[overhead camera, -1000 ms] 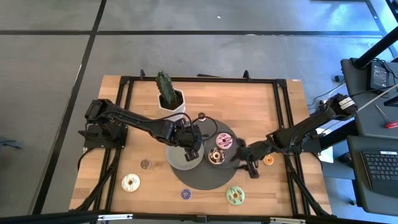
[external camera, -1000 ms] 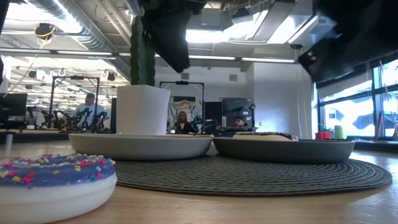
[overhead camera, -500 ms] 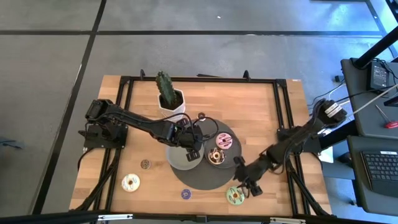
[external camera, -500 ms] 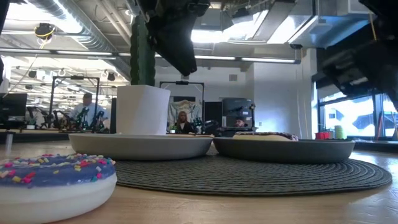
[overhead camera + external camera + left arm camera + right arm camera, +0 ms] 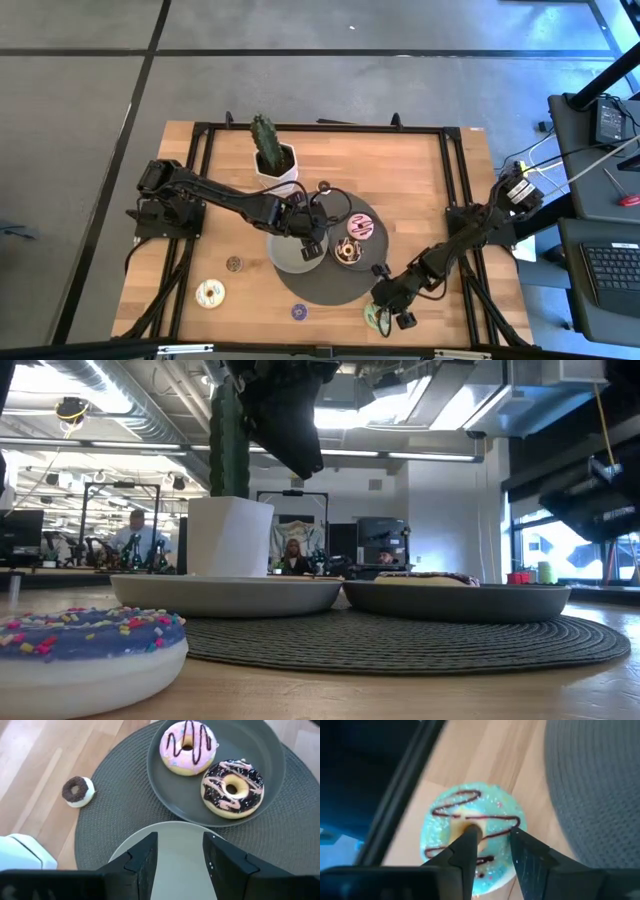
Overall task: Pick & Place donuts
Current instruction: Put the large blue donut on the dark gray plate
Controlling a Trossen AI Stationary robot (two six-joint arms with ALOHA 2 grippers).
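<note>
A green-iced donut [image 5: 445, 822] with brown drizzle lies flat on the wood near the table's front edge [image 5: 369, 318]. My right gripper [image 5: 492, 836] [image 5: 388, 317] is low over it and open. One fingertip [image 5: 470, 834] is over the hole, the other [image 5: 516, 836] at the outer rim. My left gripper [image 5: 180, 851] [image 5: 311, 246] hangs open and empty above the light grey plate [image 5: 177, 832]. A pink donut [image 5: 187, 745] and a chocolate donut [image 5: 232, 787] lie on the dark plate [image 5: 270, 750]. My right gripper comes slanting down from the table's right side, and its fingers straddle one side of the green donut's ring [image 5: 495, 822]. Whether they touch the ring, I cannot tell. The donut lies flat on the table.
Both plates sit on a round dark mat [image 5: 330, 288]. Loose on the wood lie a white donut [image 5: 210, 293], a tiny brown one [image 5: 233, 264], a purple one [image 5: 299, 311] and a small brown one [image 5: 77, 791]. A cactus in a white pot [image 5: 270, 155] stands at the back.
My right gripper has swung from beside the dark plate toward the table's near edge and downward. It has tipped more steeply and now sits over the green donut. The donuts and plates have stayed where they were.
</note>
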